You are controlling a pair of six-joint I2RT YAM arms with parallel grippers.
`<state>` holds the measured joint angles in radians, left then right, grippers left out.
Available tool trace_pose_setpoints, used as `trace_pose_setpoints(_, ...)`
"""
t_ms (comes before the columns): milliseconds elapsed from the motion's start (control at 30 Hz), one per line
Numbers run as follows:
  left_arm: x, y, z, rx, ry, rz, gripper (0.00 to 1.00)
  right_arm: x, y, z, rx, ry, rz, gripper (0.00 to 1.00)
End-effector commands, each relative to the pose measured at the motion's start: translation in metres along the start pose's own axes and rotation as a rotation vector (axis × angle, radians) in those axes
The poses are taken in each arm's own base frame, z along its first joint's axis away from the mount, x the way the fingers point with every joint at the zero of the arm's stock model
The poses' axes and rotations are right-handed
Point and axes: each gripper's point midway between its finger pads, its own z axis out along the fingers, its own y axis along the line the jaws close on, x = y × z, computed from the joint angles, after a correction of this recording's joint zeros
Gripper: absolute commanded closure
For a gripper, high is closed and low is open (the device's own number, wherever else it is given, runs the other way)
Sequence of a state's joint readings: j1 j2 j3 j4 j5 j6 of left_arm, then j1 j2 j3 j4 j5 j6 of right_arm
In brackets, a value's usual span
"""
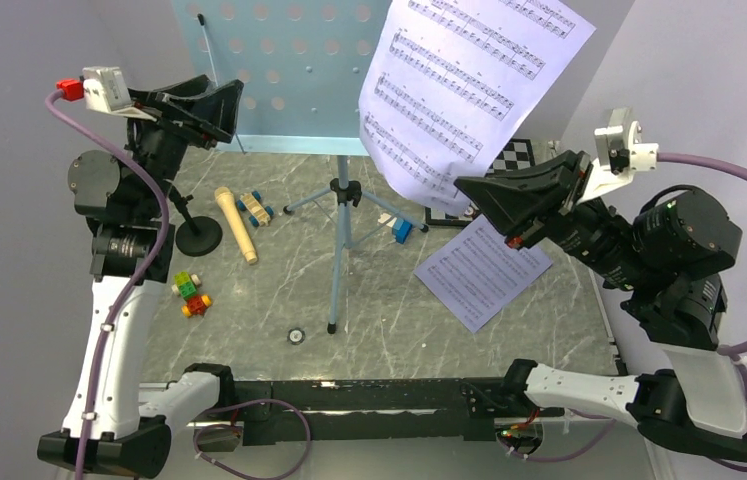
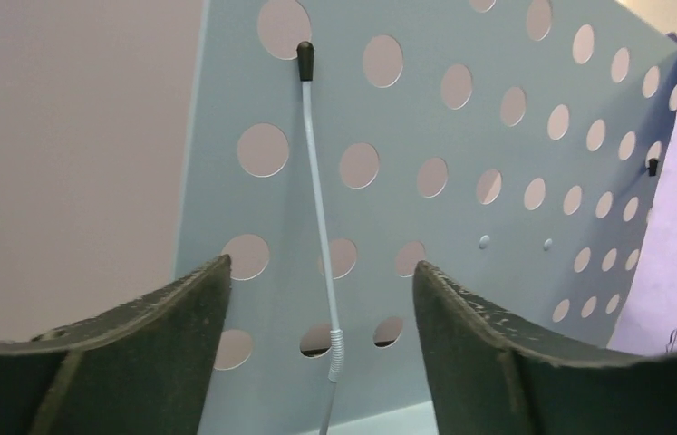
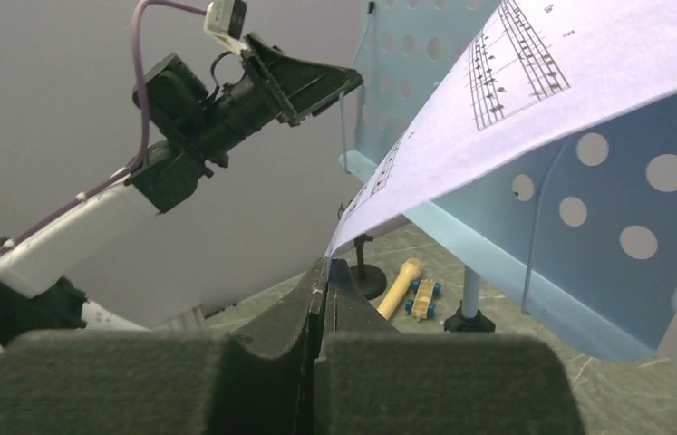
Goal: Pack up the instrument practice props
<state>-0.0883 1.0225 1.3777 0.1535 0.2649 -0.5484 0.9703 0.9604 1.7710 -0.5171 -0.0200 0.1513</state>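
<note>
The light-blue perforated music stand (image 1: 289, 70) stands at the back on tripod legs (image 1: 344, 215). My right gripper (image 1: 464, 186) is shut on the lower corner of a lavender sheet-music page (image 1: 459, 85) and holds it up in front of the stand; the pinch shows in the right wrist view (image 3: 327, 265). A second lavender page (image 1: 481, 270) lies flat on the table. My left gripper (image 1: 234, 100) is open and empty, facing the stand's left side (image 2: 389, 208), with a thin white page-holder wire (image 2: 321, 227) between its fingers. The tan microphone (image 1: 236, 225) lies beside the black round-based mic stand (image 1: 197, 235).
A toy car (image 1: 257, 208) lies next to the microphone. Coloured blocks (image 1: 190, 293) sit near the left arm, a blue block (image 1: 402, 230) by the tripod. A chessboard (image 1: 509, 160) is partly hidden behind the held page. A small round ring (image 1: 296, 336) lies near the front.
</note>
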Motion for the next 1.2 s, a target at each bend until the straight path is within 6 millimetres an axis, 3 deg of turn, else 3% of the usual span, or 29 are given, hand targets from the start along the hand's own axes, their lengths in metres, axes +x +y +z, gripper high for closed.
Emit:
trace_pose_setpoints(0,-0.023,-0.015,-0.015,0.016,-0.062,0.003,0.17,0.002,0.02,-0.015,-0.12,0.022,-0.034,1.0)
trace_pose_setpoints(167,-0.017,0.001,-0.044,-0.094,-0.094,-0.028,0.05,0.015,0.051,-0.035,-0.318,0.055,-0.078,1.0)
trace_pose_setpoints(300,-0.005,0.018,-0.077,-0.189,-0.133,-0.059,0.01,0.048,0.058,-0.054,-0.395,0.127,-0.105,1.0)
trace_pose_setpoints(467,0.023,0.036,-0.111,-0.274,-0.119,-0.084,0.01,0.119,0.046,-0.072,-0.381,0.325,-0.095,1.0)
trace_pose_setpoints(633,0.055,0.045,-0.13,-0.305,-0.064,-0.13,0.01,0.184,0.029,-0.091,-0.292,0.454,-0.011,1.0)
trace_pose_setpoints(800,0.078,0.049,-0.145,-0.31,-0.035,-0.174,0.01,0.236,-0.019,-0.112,0.001,0.518,0.044,1.0)
trace_pose_setpoints(900,0.086,0.051,-0.153,-0.318,-0.029,-0.193,0.01,0.258,-0.05,-0.122,0.206,0.55,0.072,1.0)
trace_pose_setpoints(1000,0.093,0.053,-0.159,-0.327,-0.018,-0.21,0.01,0.256,-0.096,-0.133,0.507,0.522,0.064,1.0)
trace_pose_setpoints(1167,0.104,0.053,-0.168,-0.336,0.004,-0.245,0.01,0.234,-0.134,-0.135,0.791,0.466,0.04,1.0)
